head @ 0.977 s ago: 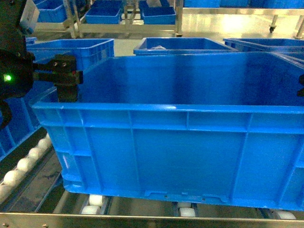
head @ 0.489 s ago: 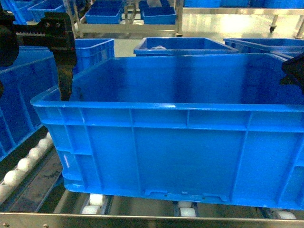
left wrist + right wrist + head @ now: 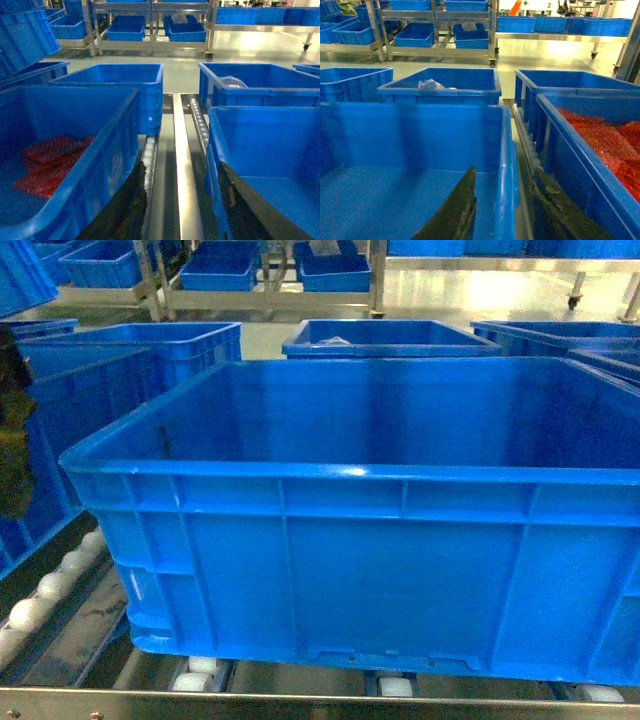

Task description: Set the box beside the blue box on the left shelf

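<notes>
Both grippers' dark fingers are clear of the box side rims, holding nothing.
Rigid, bulky, empty; grip thick side rims, rollers on left shelf let it slide.

Red crinkled material fills a blue plastic crate at lower left; metal racks holding blue bins occupy the upper background.

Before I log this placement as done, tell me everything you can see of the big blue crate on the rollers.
The box is a large, open-topped crate of bright blue, glossy plastic with a thick rim and ribbed walls. It looks empty and sits upright and level on the left shelf, resting on its white rollers just behind the silvery front edge. Neither gripper holds it. Another blue crate stands close on its left.
</notes>
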You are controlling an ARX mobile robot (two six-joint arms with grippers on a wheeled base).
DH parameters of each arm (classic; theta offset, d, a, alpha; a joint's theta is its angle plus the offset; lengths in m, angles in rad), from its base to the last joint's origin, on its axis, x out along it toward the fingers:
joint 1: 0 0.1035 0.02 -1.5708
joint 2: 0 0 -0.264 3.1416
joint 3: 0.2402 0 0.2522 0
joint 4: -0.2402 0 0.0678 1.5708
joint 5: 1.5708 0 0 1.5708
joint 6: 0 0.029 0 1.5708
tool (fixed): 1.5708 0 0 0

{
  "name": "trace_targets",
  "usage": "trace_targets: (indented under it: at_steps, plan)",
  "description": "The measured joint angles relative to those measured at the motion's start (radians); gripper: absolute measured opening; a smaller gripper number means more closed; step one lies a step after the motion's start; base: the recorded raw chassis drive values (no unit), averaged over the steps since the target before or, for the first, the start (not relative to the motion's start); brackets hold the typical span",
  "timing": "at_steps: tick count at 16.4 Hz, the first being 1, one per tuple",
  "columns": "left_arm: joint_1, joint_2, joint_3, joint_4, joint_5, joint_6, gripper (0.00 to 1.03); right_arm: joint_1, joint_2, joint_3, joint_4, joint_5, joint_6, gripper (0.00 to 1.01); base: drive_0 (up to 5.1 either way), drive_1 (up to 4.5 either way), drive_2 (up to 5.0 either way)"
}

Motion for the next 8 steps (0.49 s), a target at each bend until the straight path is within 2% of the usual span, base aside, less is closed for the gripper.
trace_targets:
  at_steps: [1,2,3,5,8]
  plan:
    - [0.013,-0.056,-0.077,-0.001,0.021,0.000,0.25,-0.008,-0.051,-0.057,-0.018,-0.011,0.000,0.17,0.0,0.00,0.0]
    - [0.023,-0.103,-0.122,-0.002,0.031,0.000,0.12,-0.047,-0.094,-0.095,-0.034,-0.060,0.000,0.04,0.0,0.00,0.0]
    - [0.032,-0.153,-0.157,-0.006,0.043,-0.003,0.00,-0.078,-0.137,-0.118,-0.046,-0.070,-0.001,0.02,0.0,0.00,0.0]
    - [0.053,-0.260,-0.238,-0.044,0.061,-0.002,0.01,-0.081,-0.247,-0.174,-0.097,-0.076,-0.002,0.01,0.0,0.00,0.0]
    - [0.071,-0.294,-0.260,-0.058,0.081,-0.002,0.01,-0.081,-0.278,-0.188,-0.118,-0.076,-0.002,0.01,0.0,0.00,0.0]
